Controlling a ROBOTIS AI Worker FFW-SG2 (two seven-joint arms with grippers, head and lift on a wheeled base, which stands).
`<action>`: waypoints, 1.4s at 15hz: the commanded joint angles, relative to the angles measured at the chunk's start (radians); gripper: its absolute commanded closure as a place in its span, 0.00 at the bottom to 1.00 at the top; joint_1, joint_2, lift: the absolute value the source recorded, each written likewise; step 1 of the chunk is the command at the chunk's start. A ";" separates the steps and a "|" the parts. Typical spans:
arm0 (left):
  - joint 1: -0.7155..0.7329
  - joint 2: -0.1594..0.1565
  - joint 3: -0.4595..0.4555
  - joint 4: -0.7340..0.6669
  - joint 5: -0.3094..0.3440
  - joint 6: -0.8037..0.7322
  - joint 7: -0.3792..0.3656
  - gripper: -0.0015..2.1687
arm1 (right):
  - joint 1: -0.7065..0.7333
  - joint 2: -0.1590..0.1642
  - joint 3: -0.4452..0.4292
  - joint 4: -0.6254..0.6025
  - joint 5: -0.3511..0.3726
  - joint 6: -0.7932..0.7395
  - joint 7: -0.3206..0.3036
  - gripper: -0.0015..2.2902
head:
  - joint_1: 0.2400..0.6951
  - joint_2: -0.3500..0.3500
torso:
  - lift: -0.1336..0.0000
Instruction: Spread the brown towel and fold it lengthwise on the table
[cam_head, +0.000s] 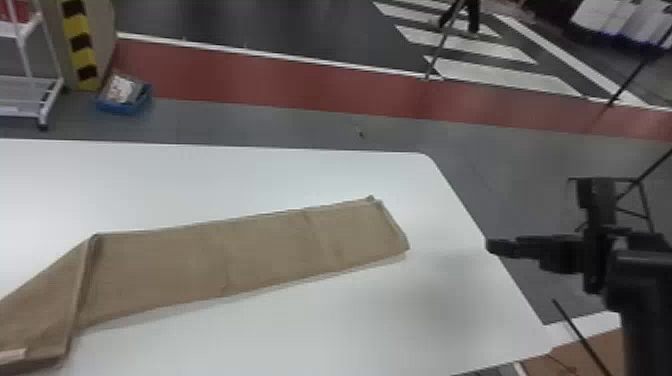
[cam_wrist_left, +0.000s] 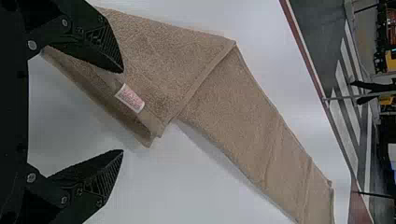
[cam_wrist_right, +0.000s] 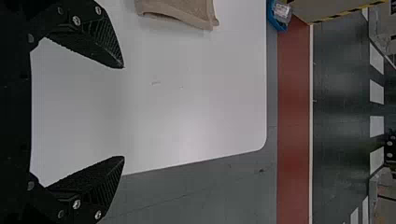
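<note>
Rack (cam_head: 25, 86) and blue bin (cam_head: 119, 107) beyond table (cam_head: 225, 177), left pincer (cam_wrist_left: 122, 111), right pincer (cam_head: 495, 247) both agape

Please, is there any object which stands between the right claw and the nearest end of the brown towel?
Nothing visible stands between the right claw and that end of the brown towel, which lies on the white table.

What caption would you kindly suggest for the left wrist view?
Open left gripper near a brown towel, one end turned askew, label showing, on a white table.
</note>
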 joint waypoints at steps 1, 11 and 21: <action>0.000 -0.008 -0.005 -0.017 -0.022 0.020 -0.001 0.15 | 0.006 -0.016 -0.033 0.016 -0.025 0.005 0.000 0.09 | 1.00 0.00 | 0.07; -0.020 -0.023 -0.066 0.002 -0.091 0.017 0.013 0.23 | -0.031 -0.059 -0.046 0.060 -0.052 0.014 0.000 0.09 | 1.00 0.00 | 0.07; -0.035 -0.025 -0.059 0.010 -0.121 0.017 0.045 0.66 | -0.057 -0.065 -0.006 0.080 -0.048 0.011 0.000 0.09 | 1.00 0.00 | 0.07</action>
